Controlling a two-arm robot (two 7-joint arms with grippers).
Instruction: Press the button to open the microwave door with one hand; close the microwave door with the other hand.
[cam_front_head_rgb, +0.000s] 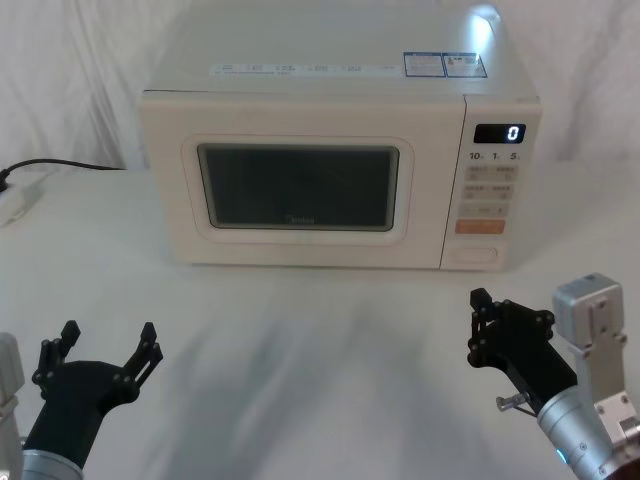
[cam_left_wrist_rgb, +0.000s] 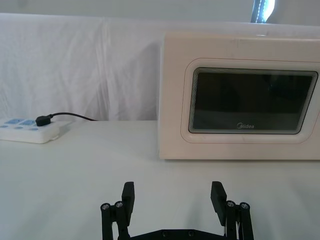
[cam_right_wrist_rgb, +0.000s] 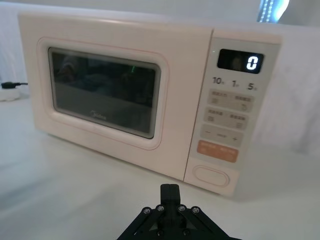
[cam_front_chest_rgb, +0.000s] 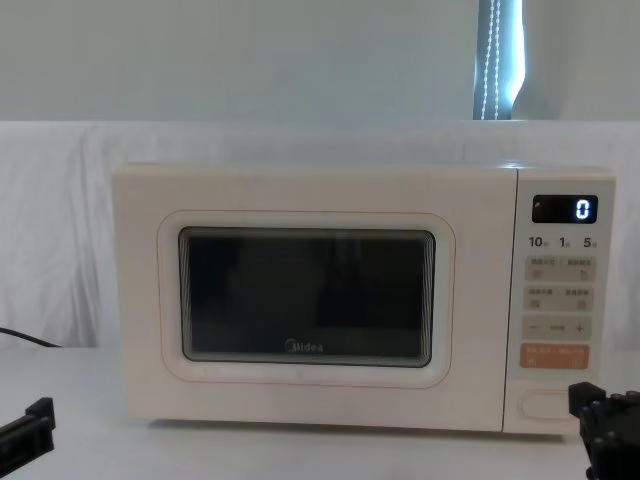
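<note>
Nothing is done yet: the microwave door (cam_front_head_rgb: 298, 190) sits flat and closed, and the button (cam_front_head_rgb: 472, 255) at the bottom right of the microwave is not pressed. The right gripper (cam_front_head_rgb: 487, 325) waits near the button, fingers together. The left gripper (cam_front_head_rgb: 105, 345) waits in front of the door, fingers wide apart, 1 close left for later.

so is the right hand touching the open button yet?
Apart. Head view shows the right hand low over the table, bare tabletop between it and the button.
</note>
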